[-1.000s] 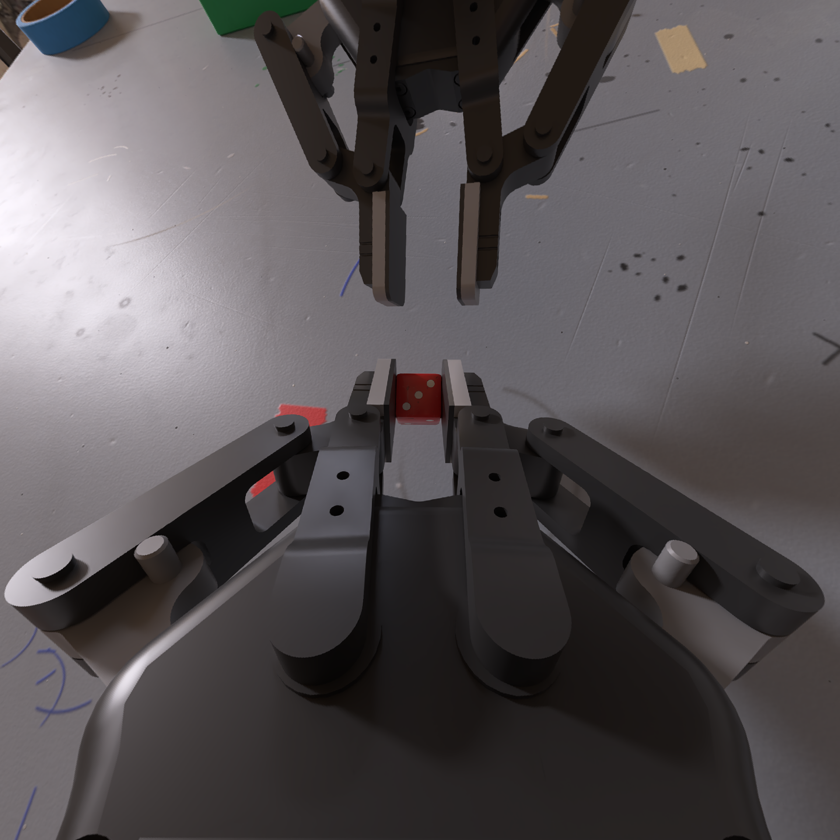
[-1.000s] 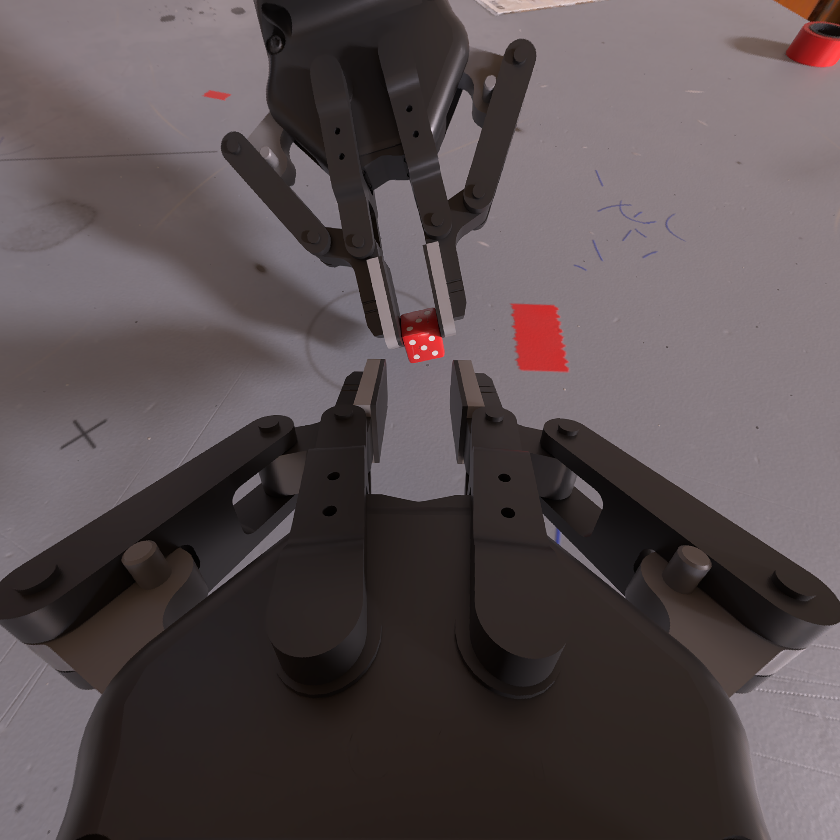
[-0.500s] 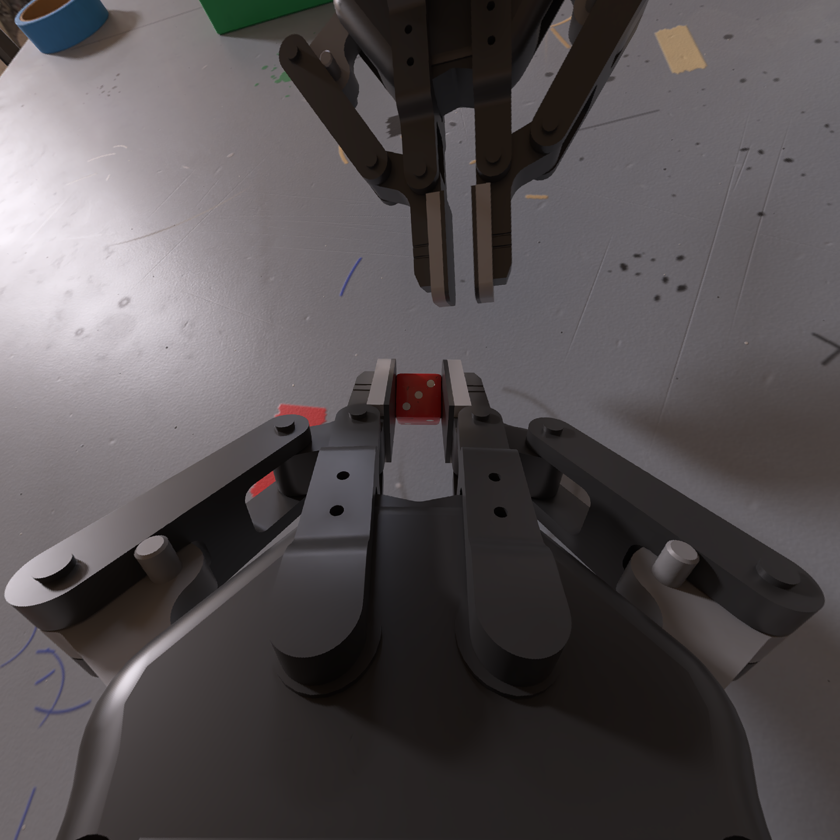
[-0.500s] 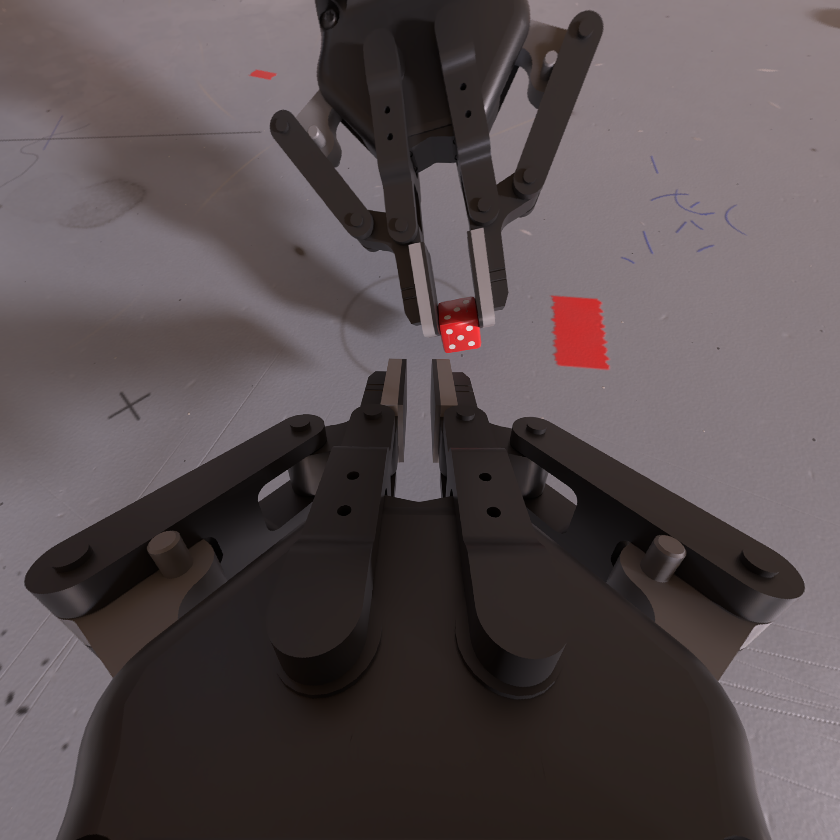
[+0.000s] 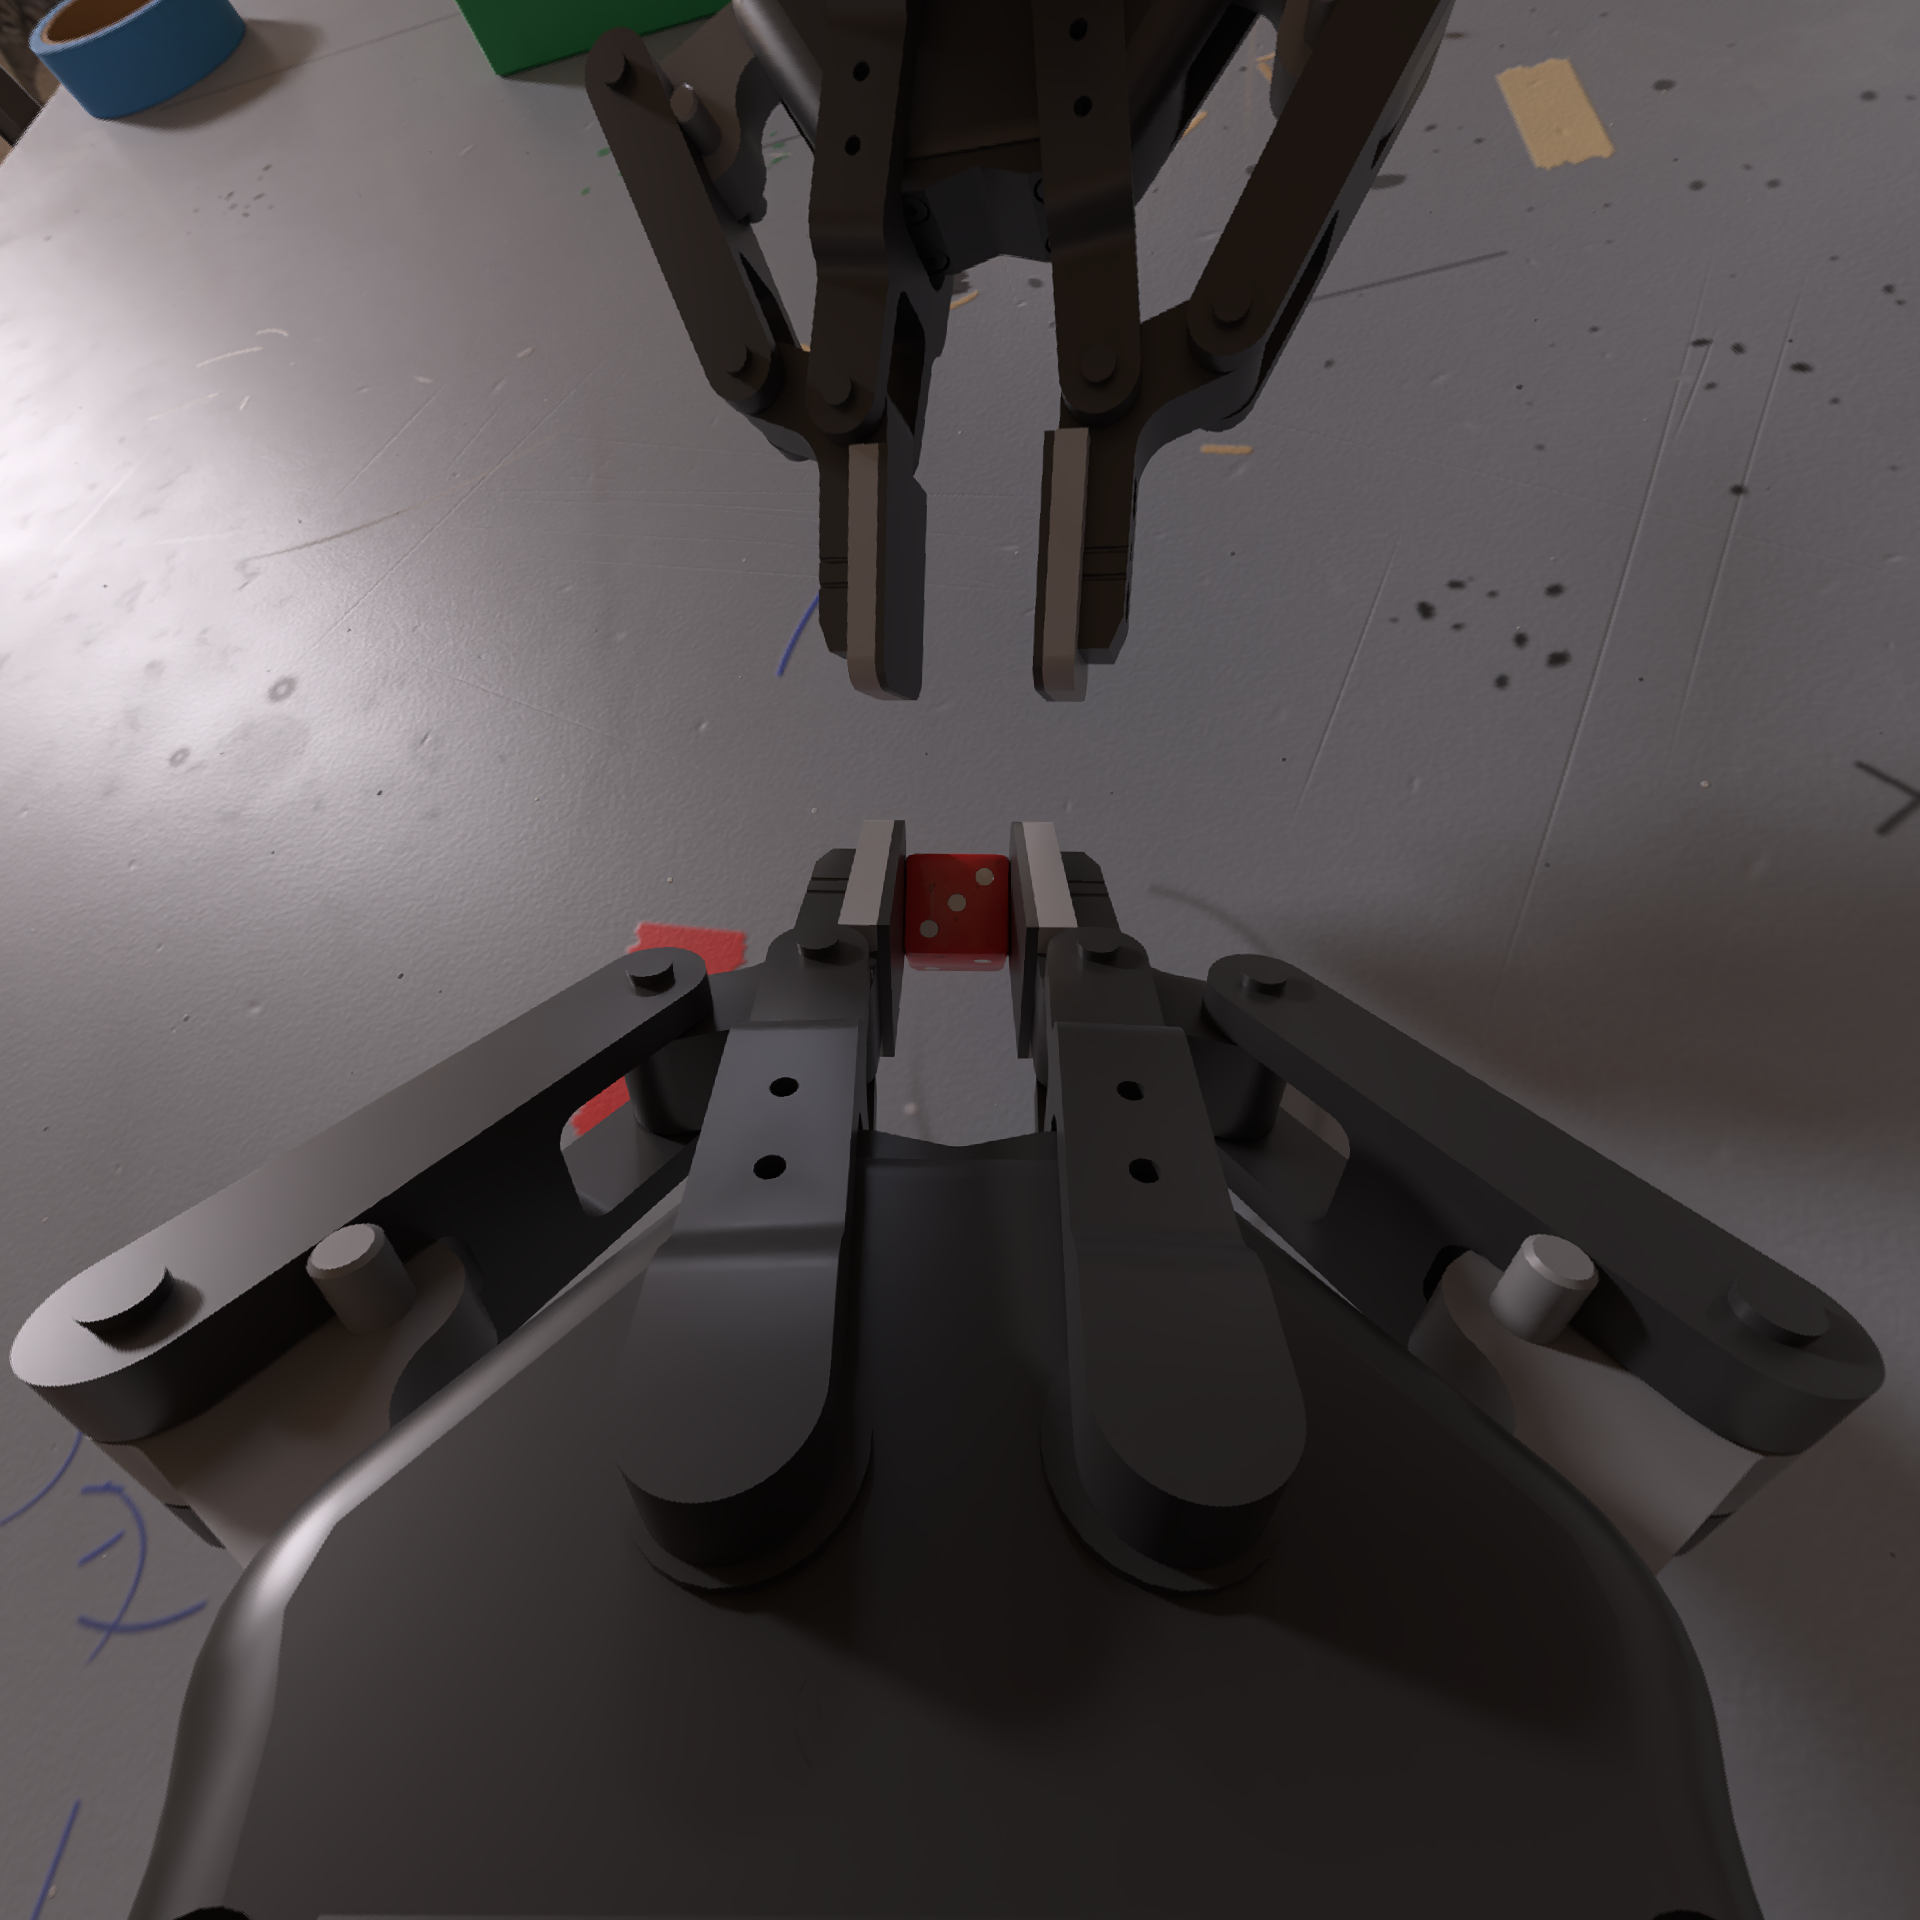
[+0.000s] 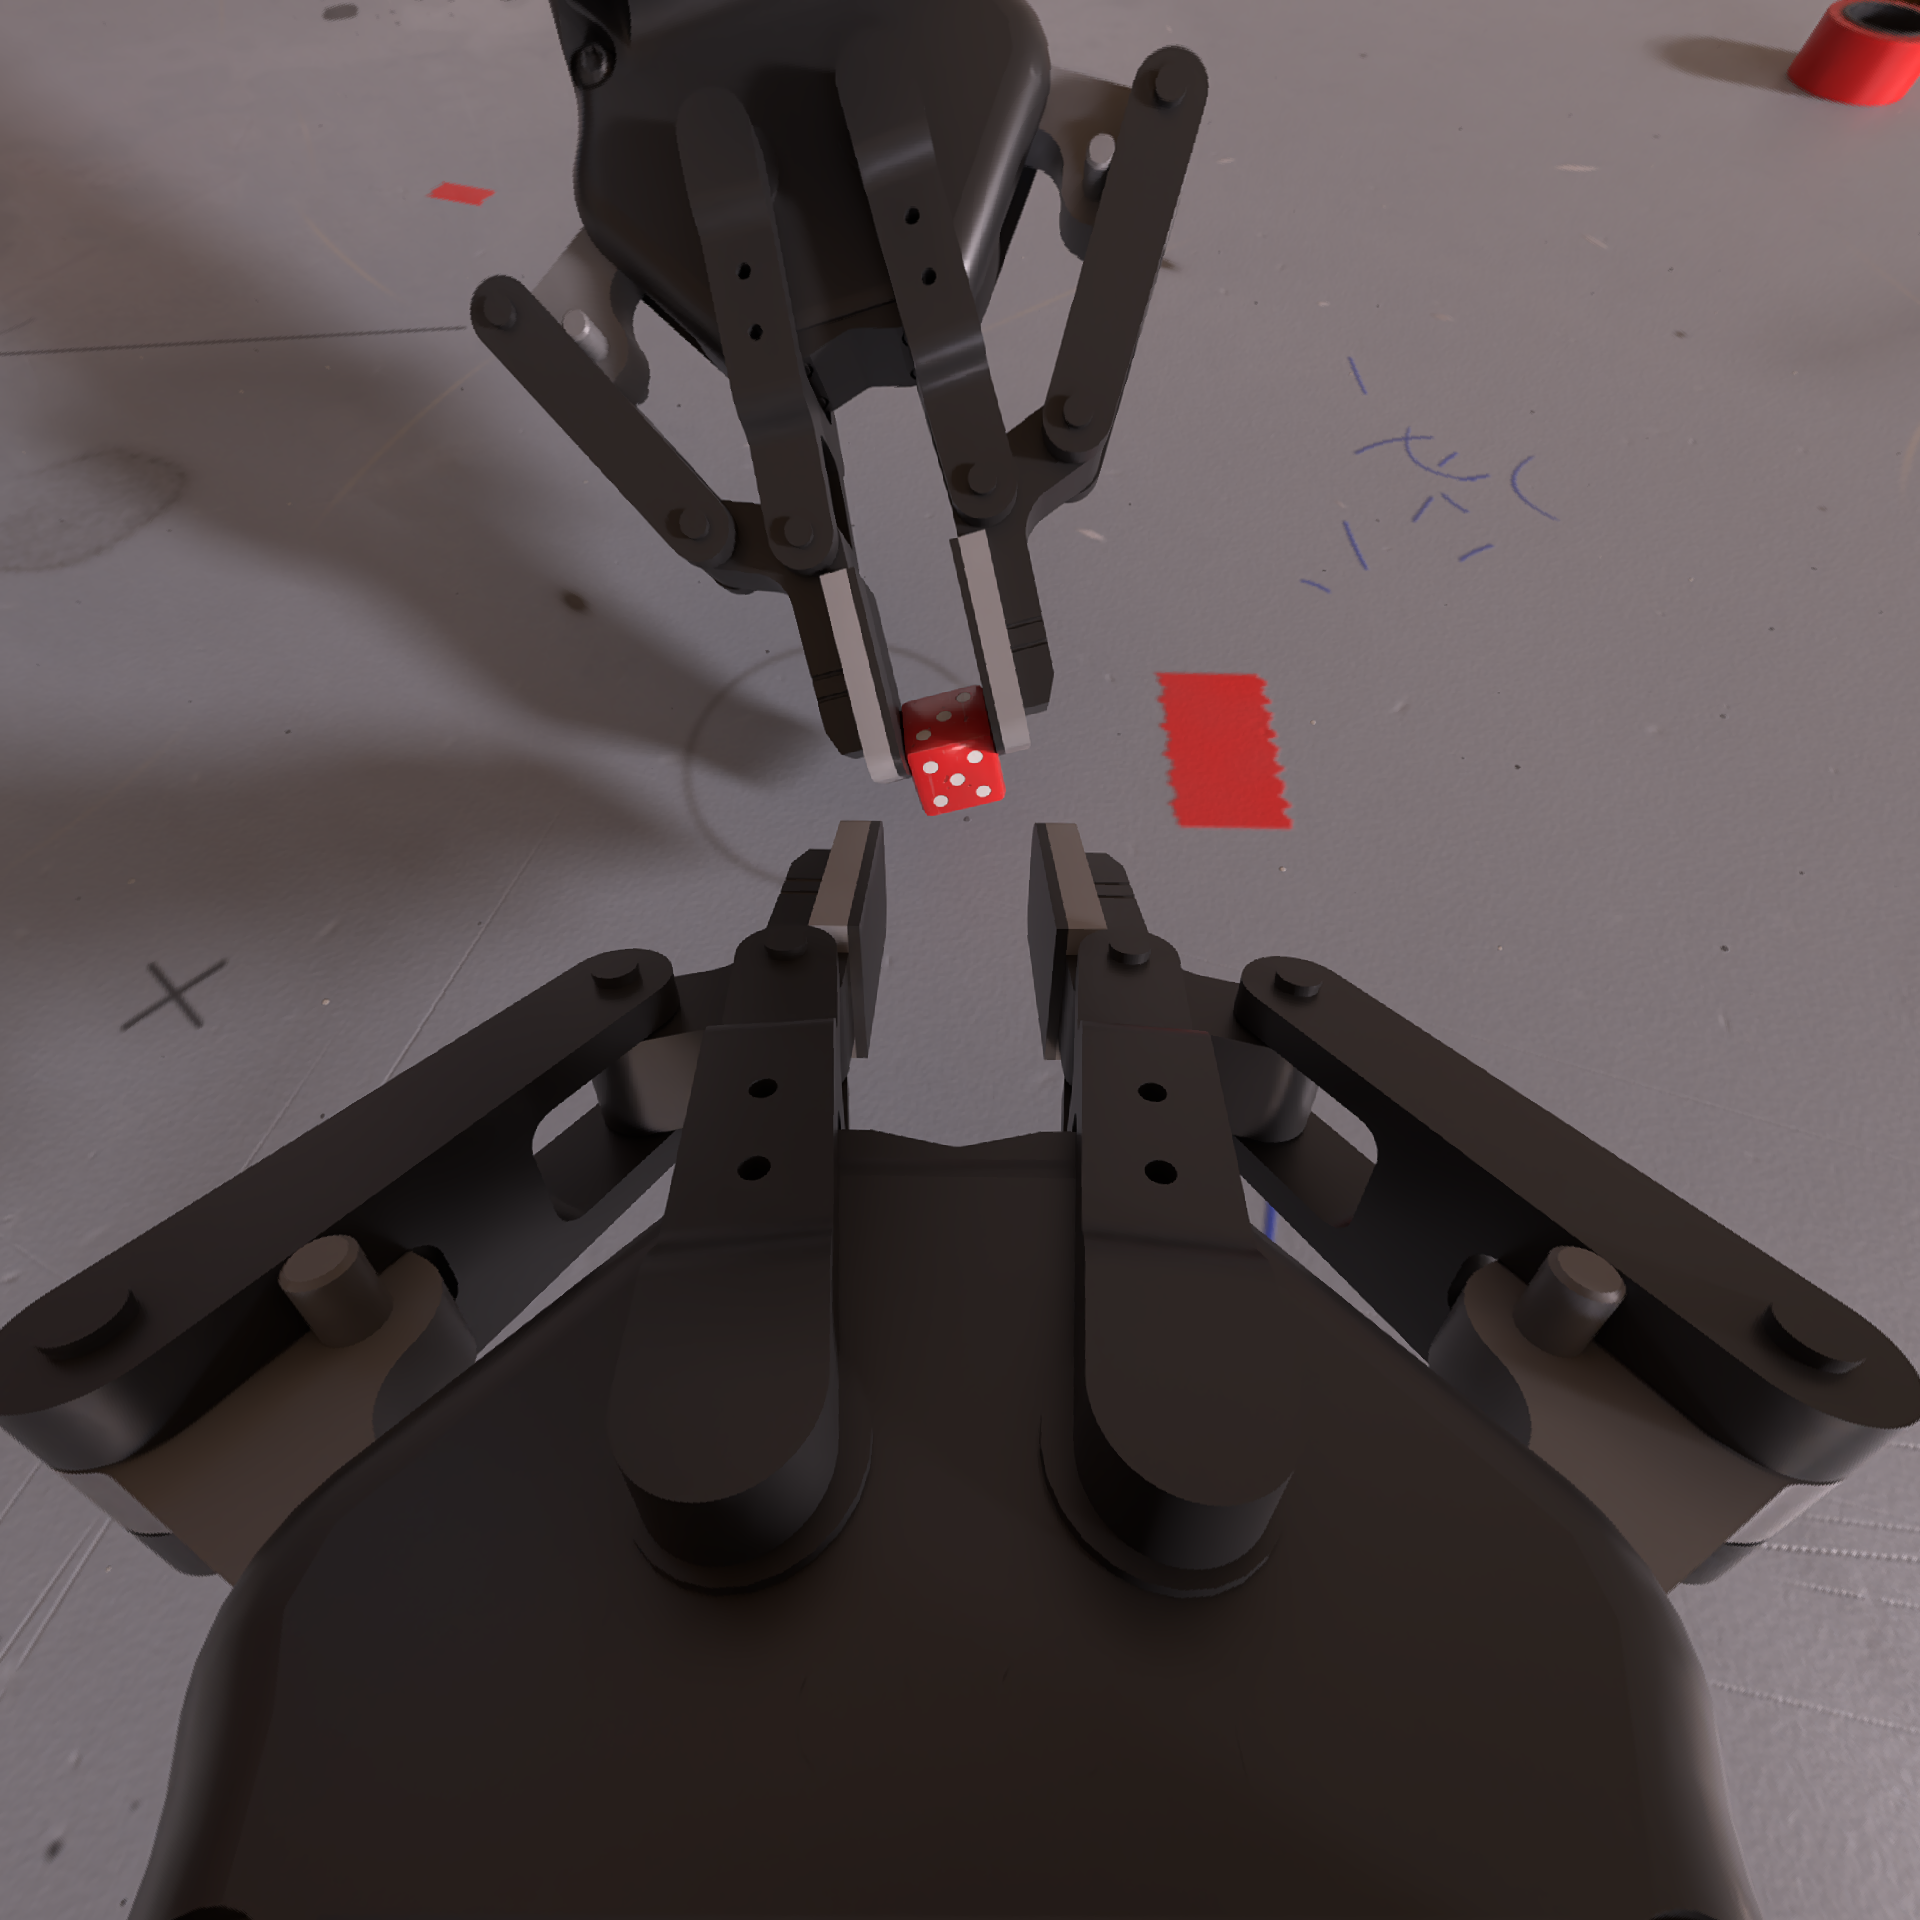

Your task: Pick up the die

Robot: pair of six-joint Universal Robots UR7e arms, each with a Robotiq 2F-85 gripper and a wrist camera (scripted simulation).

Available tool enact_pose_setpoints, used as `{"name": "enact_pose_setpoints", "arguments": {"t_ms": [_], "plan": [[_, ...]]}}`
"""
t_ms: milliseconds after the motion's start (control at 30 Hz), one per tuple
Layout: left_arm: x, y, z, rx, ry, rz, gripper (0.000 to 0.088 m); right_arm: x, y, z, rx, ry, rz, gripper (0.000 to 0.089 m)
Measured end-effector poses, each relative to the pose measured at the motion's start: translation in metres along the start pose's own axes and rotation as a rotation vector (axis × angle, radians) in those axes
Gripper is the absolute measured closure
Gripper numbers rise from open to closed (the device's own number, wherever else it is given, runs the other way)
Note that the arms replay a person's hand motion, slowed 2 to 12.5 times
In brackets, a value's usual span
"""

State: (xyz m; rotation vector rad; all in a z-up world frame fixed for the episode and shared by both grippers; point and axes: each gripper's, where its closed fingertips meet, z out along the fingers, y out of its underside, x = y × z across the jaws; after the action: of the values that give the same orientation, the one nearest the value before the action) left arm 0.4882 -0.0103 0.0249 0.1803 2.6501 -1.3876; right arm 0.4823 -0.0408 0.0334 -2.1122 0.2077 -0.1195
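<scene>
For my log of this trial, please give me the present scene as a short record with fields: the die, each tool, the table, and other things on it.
die: red with white pips, clamped between the pads of the left tool
left tool: shut on the die
right tool: open, empty, facing the left tool, apart from the die
table: grey, scratched, with pen marks
red tape patch: flat on the table, beside the die
blue tape roll: at the far corner
red tape roll: far off
green block: partly hidden

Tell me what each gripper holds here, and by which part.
The left gripper holds the die, its pads on two opposite side faces. The right gripper is open and holds nothing.
</scene>
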Motion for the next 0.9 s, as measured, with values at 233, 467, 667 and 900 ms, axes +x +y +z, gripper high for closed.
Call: {"name": "enact_pose_setpoints", "arguments": {"t_ms": [233, 467, 667, 900], "plan": [[0.000, 0.000, 0.000, 0.000, 0.000, 0.000, 0.0705, -0.006, 0.003, 0.002, -0.023, -0.031, -0.013, 0.0700], [0.000, 0.000, 0.000, 0.000, -0.002, 0.000, 0.0705, -0.021, 0.003, -0.002, -0.019, -0.144, 0.003, 0.0816], [0.000, 0.000, 0.000, 0.000, 0.000, -0.001, 0.0705, -0.012, -0.001, -0.002, 0.010, -0.085, 0.020, 0.0730], [0.000, 0.000, 0.000, -0.001, 0.001, -0.001, 0.0705, -0.001, -0.005, -0.002, 0.036, -0.020, 0.014, 0.0569]]}}
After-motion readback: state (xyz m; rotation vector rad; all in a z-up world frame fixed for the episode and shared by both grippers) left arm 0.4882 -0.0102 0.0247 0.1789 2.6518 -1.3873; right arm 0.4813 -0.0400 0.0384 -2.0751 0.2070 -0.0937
